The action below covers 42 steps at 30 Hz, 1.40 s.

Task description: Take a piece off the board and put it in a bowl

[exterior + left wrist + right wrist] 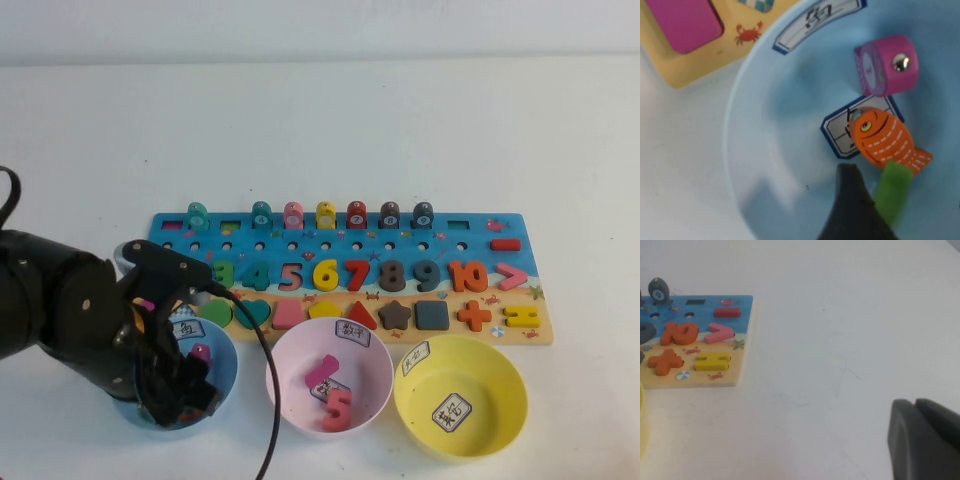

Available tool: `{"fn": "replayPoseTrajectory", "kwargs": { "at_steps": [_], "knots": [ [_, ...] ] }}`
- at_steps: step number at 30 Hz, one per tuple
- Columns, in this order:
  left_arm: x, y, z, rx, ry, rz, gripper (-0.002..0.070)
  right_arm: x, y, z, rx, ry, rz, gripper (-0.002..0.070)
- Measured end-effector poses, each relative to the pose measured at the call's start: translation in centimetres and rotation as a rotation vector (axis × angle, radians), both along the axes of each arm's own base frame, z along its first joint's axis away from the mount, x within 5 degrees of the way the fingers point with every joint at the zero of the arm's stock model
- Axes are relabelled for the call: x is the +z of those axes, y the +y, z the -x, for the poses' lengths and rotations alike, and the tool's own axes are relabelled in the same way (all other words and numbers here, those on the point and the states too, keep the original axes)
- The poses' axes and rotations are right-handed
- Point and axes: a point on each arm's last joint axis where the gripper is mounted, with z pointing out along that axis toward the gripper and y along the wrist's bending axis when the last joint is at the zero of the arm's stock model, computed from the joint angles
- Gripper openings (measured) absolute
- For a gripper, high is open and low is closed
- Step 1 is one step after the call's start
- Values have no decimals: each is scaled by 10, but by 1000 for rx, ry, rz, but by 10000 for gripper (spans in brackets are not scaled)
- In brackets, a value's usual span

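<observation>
The green fish piece (892, 192) is inside the light blue bowl (231, 362), lying partly over the tail of an orange fish (880, 137) and right beside one dark finger (852, 205) of my left gripper (185, 395). That gripper is lowered into the bowl and is open; its other finger is out of the frame. The bowl's inside fills most of the left wrist view. The board (470, 228) lies just beyond the bowls. My right gripper (915, 404) is shut and empty, over bare table to the right of the board (742, 310); it does not show in the high view.
A magenta cylinder piece (887, 65) also lies in the blue bowl. A pink bowl (283, 372) with a pink number and another piece stands in the middle, and a yellow bowl (512, 400) on the right. My left arm's cable hangs at the table's front.
</observation>
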Motion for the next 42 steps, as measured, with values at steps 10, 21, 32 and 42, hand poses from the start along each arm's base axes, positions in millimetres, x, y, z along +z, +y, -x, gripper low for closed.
{"fn": "replayPoseTrajectory", "kwargs": {
  "at_steps": [10,21,32,42],
  "knots": [
    [72,20,46,25,-301,216,21,0,0,0,0,0,0,-17],
    [90,74,161,83,-454,418,1,0,0,0,0,0,0,-17],
    [80,100,201,124,-649,502,-1,0,0,0,0,0,0,-17],
    [9,91,168,171,-950,602,-3,0,0,0,0,0,0,-17]
  ]
}}
